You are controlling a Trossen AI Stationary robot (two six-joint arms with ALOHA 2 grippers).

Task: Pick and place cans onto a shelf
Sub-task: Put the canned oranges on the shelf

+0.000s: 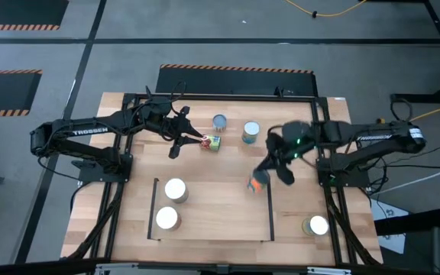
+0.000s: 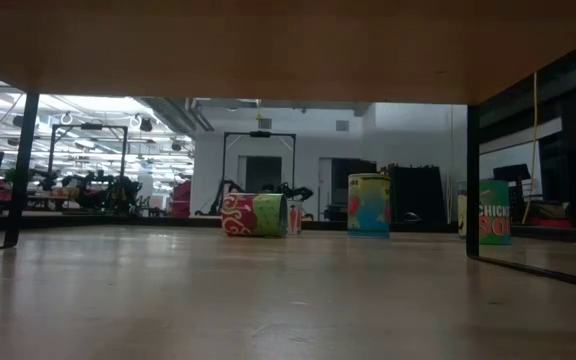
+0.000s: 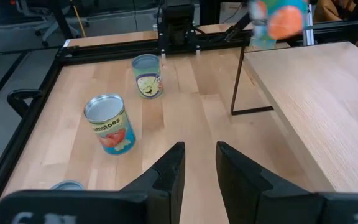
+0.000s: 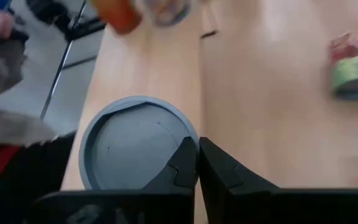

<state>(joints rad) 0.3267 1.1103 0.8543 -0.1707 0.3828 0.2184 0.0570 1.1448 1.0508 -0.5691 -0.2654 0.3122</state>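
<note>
The left tool (image 1: 189,143) hangs over the far-left part of the counter (image 1: 128,122), its fingers (image 3: 169,171) standing apart with nothing between them. Just beside it a red, green and yellow can (image 1: 211,143) lies on its side; the low view shows it tipped over on the wood as well. Past that, two upright cans stand near each other: the blue-topped can (image 1: 219,121) and the grey-blue can (image 1: 250,132).

The right tool (image 1: 268,172) is over the counter's middle-right, close to the right rail of the shelf (image 1: 220,206). Its fingers (image 4: 182,165) are pressed together and grip a can by its rim. At its tip this orange-and-blue can (image 1: 257,183) shows only as a smear, right at the shelf's rail. In the right wrist view a round grey lid (image 4: 129,140) fills the space just beyond the fingers; it belongs to the held can.

Two white-topped cans stand upright on the left end of the shelf, the farther shelf can (image 1: 175,189) and the nearer shelf can (image 1: 166,219). A seventh can (image 1: 317,225) stands on the counter outside the shelf, at the near right corner
</note>
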